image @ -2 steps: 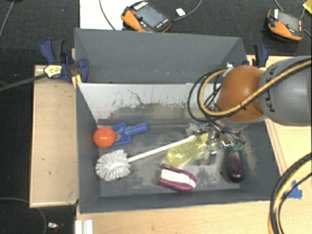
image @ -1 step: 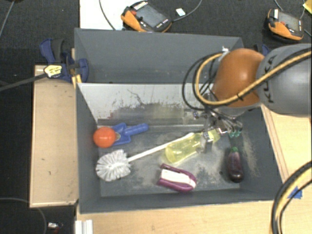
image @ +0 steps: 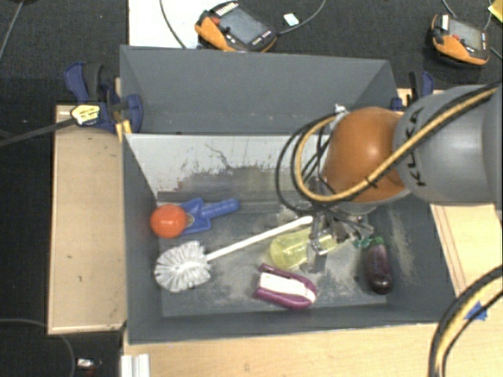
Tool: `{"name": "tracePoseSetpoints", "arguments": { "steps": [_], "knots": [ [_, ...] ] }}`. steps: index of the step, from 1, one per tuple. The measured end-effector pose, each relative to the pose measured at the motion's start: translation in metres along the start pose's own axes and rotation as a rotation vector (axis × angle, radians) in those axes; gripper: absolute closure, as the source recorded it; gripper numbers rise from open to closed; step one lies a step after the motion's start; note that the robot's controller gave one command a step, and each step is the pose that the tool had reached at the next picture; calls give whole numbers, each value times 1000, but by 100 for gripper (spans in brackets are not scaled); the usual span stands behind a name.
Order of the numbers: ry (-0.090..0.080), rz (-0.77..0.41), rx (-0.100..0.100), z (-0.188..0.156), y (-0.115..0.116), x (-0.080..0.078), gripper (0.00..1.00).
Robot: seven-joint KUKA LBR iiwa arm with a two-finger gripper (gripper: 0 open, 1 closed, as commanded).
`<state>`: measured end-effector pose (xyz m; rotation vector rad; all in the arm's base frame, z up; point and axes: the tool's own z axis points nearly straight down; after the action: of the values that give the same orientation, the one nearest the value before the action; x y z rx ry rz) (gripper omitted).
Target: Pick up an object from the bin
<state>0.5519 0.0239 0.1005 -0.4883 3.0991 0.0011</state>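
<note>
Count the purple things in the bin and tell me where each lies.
2. A purple-and-white piece lies at the front middle; a dark purple eggplant lies at the front right, beside the gripper. The arm covers part of the floor, so more may be hidden.

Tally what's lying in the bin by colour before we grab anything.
Orange: 1, ball
Blue: 1, handle-shaped piece
White: 1, brush
Yellow-green: 1, translucent piece, under the gripper
Purple and white: 1, flat piece
Dark purple: 1, eggplant
Total: 6
</note>
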Motion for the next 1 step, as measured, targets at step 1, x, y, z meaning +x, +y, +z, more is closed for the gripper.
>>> {"name": "tracePoseSetpoints", "arguments": {
  "steps": [1],
  "knots": [
    [-11, -31, 8, 30, -7, -17, 0]
  ]
}}
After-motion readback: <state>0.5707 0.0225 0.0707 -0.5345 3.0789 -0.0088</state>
